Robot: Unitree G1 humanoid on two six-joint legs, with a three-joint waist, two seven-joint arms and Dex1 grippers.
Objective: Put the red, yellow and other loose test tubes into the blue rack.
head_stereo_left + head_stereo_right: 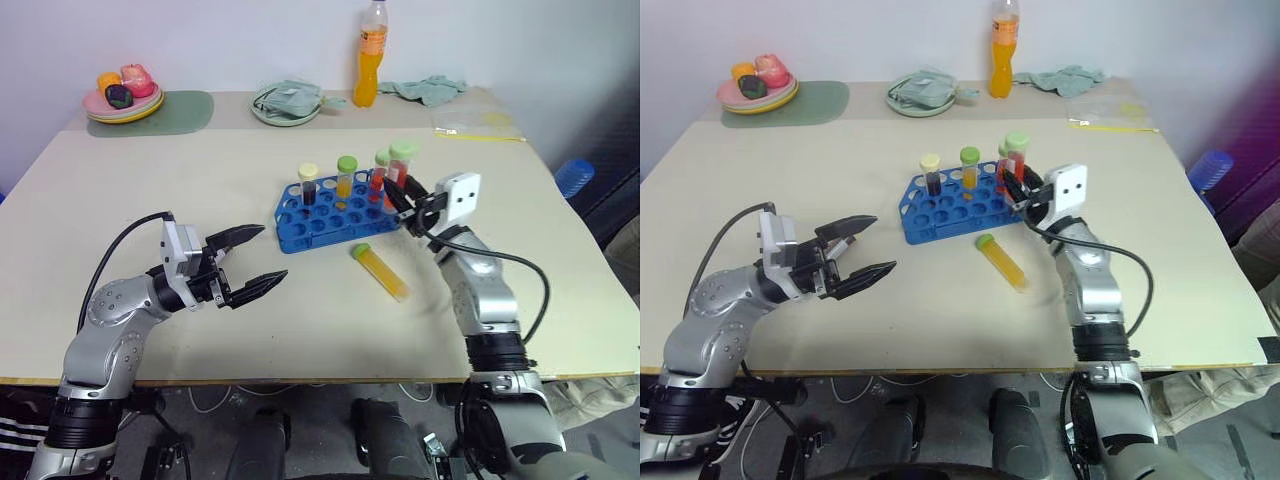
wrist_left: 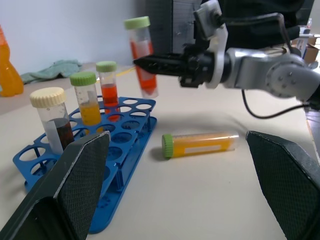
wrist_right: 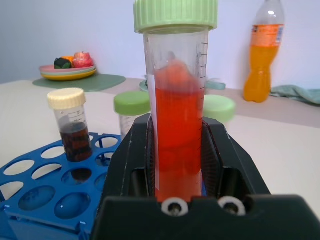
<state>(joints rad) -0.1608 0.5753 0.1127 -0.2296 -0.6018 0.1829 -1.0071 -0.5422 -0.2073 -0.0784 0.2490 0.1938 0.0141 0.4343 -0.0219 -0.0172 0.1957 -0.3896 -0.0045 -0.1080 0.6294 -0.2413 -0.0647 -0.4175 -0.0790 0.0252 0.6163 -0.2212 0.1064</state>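
Right gripper (image 1: 403, 200): fingers clamped on red tube (image 3: 176, 130), upright above blue rack (image 1: 330, 215); tube bottom hidden.
Left gripper (image 1: 252, 262): fingers apart, empty.
Yellow tube (image 1: 381, 270): lying on worktop (image 1: 150, 200) by rack.
Rack: holds 3 tubes.

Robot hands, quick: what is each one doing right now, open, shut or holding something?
Left gripper: fingers open, holding nothing.
Right gripper: fingers shut on the red test tube, above the blue rack.

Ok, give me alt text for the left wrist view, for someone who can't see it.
The right gripper holds a red test tube with a green cap upright above the blue rack, where cream-capped brown, yellow and red tubes already stand. A yellow tube lies on the table beside the rack, seen ahead between the left gripper's open fingers.
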